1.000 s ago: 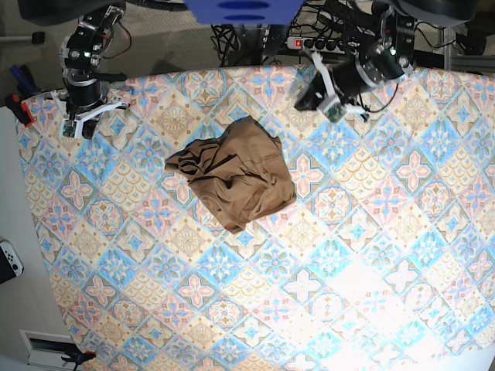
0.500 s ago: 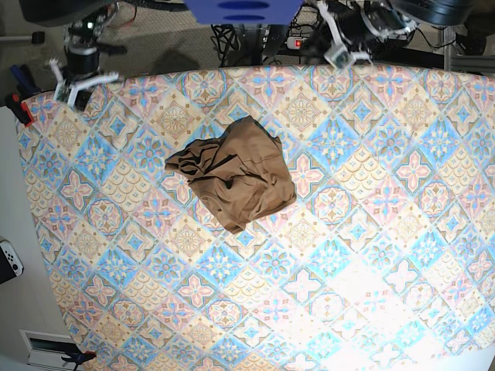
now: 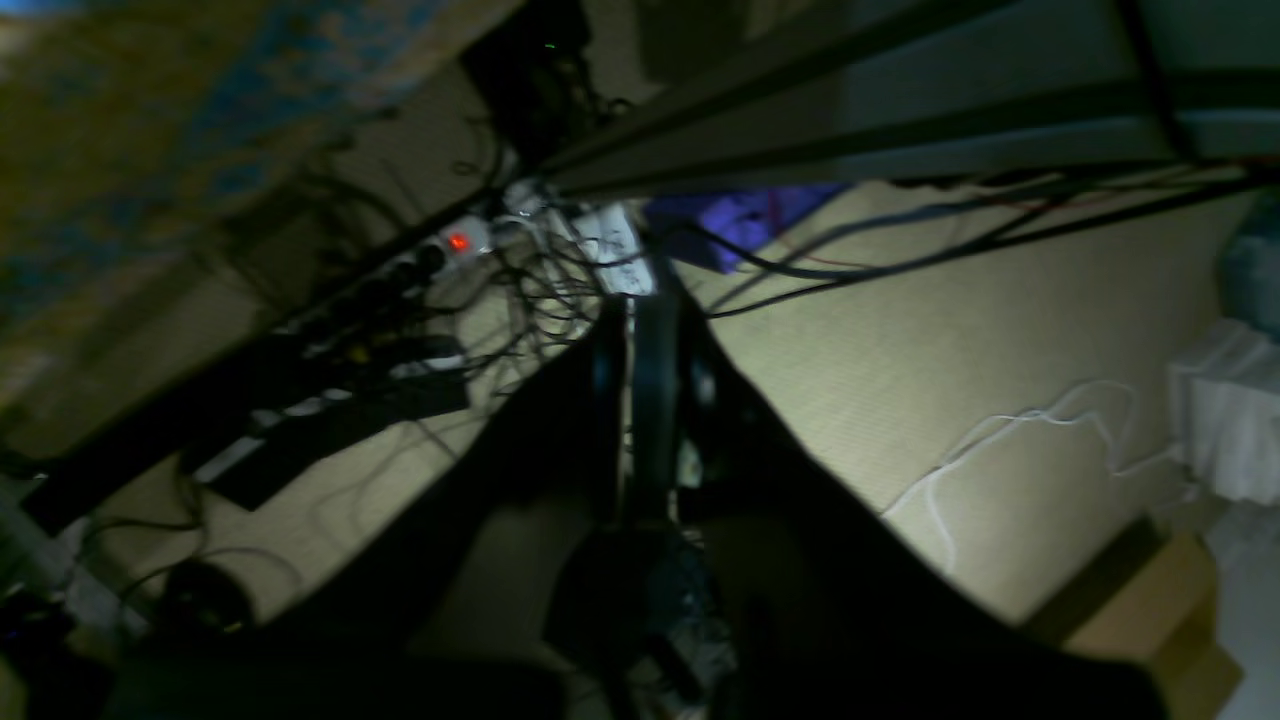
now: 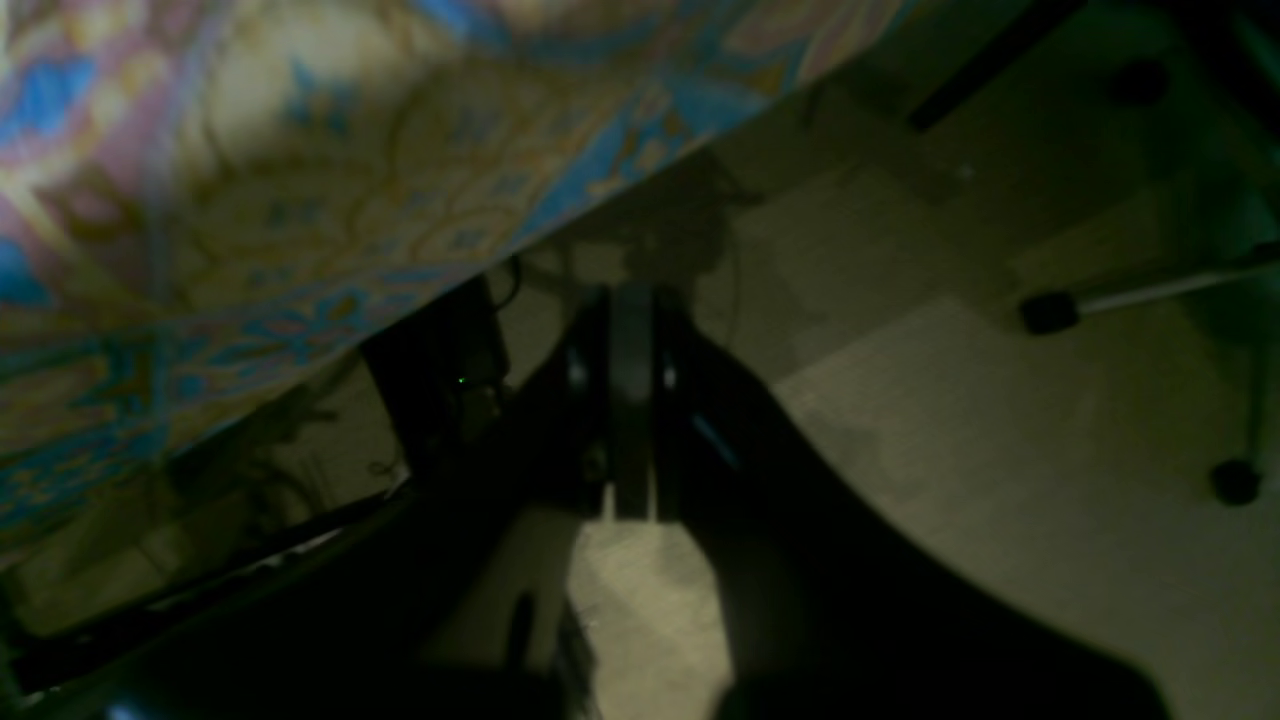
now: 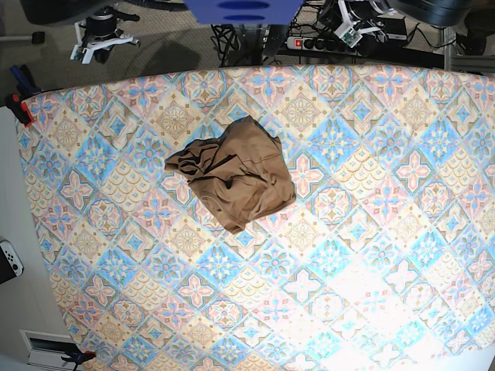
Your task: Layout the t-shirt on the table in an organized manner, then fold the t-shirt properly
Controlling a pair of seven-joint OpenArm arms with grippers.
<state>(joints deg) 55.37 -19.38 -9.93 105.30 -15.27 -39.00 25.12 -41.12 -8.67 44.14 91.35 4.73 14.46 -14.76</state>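
Note:
The tan-brown t-shirt (image 5: 232, 174) lies crumpled in a heap a little behind the middle of the patterned table (image 5: 348, 255). Neither gripper touches it. My left gripper (image 5: 349, 28) is past the table's far edge at the upper right of the base view. Its fingers are shut on nothing over the floor (image 3: 645, 310). At the upper left my right gripper (image 5: 98, 46) also sits beyond the far edge. In the right wrist view it (image 4: 630, 300) is shut and empty, with the table edge (image 4: 250, 150) just beside it.
A power strip (image 3: 458, 241) with a red light and tangled cables lie on the floor behind the table. A cardboard box (image 3: 1150, 610) and chair casters (image 4: 1235, 482) stand on the floor. Red clamps (image 5: 19, 108) grip the table's left corner.
Both arms have drawn back from over the table's far corners to beyond its far edge. The t-shirt has not moved.

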